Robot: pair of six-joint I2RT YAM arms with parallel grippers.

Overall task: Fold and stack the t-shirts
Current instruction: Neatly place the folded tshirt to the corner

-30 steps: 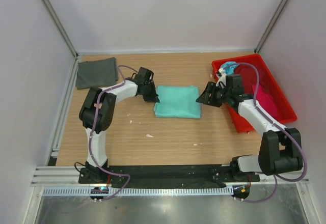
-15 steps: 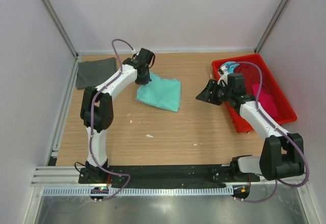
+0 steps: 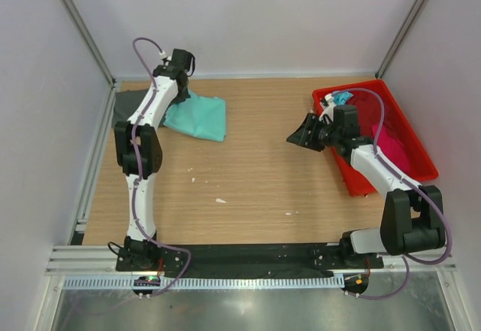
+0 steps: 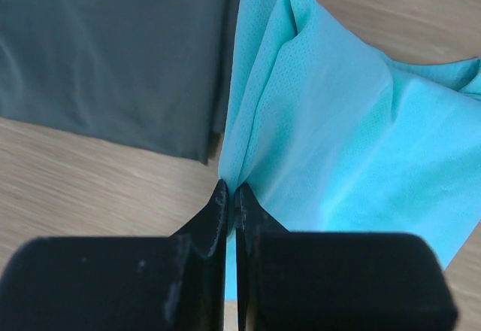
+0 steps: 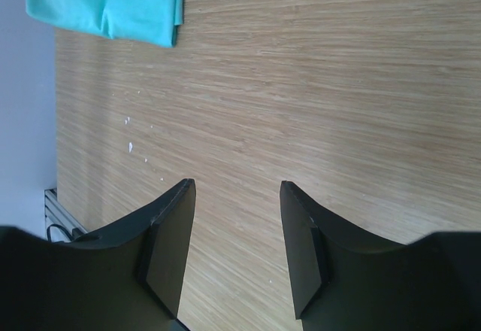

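Note:
The folded mint green t-shirt [image 3: 199, 116] lies at the back left of the table, its left edge overlapping the folded dark grey t-shirt [image 3: 124, 109]. My left gripper [image 3: 179, 94] is shut on the mint shirt's edge; the left wrist view shows the mint cloth [image 4: 338, 135] pinched between the jaws, with the grey shirt [image 4: 105, 45] to its left. My right gripper [image 3: 303, 133] is open and empty above bare wood, left of the red tray [image 3: 421, 167]. The tray holds turquoise [image 3: 340, 98], maroon [image 3: 368, 109] and pink [image 3: 391, 150] shirts. A mint corner shows in the right wrist view [image 5: 105, 0].
The red plastic tray stands at the back right. Small white specks [image 3: 219, 200] lie on the wood. Metal frame posts and white walls close in the table at left, back and right.
My left gripper has dragged the mint green shirt from the table's middle to the back left, onto the dark grey shirt's edge. My right gripper has barely moved.

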